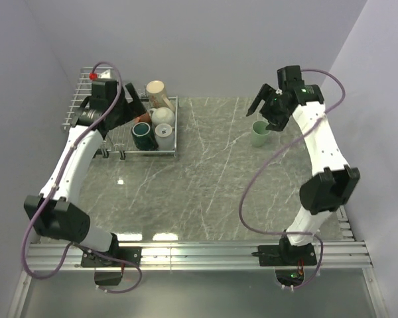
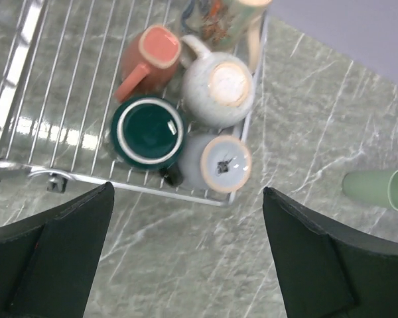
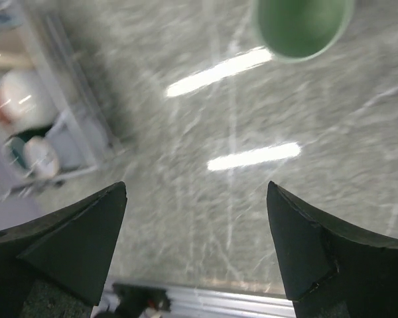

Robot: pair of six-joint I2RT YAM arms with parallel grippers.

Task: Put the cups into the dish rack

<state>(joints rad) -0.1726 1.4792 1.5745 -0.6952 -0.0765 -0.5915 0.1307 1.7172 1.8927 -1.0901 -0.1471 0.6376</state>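
Right gripper [image 3: 196, 192]: fingers spread, empty; pale green cup [image 3: 302, 26] at 1 o'clock, beyond fingertips, not touching. Left gripper [image 2: 187, 192]: fingers spread, empty; dish rack [image 2: 66, 99] at 12 o'clock.

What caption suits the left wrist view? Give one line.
Open left end effector above the dish rack, five cups loaded; pale green cup alone on the table.

A grey marble tabletop [image 1: 205, 185], white-veined and glossy with light streaks, lies under the right end effector [image 3: 196, 185]. Aluminium rails [image 1: 205, 252] run along the table's near edge; pale walls [image 1: 219, 46] stand beyond.
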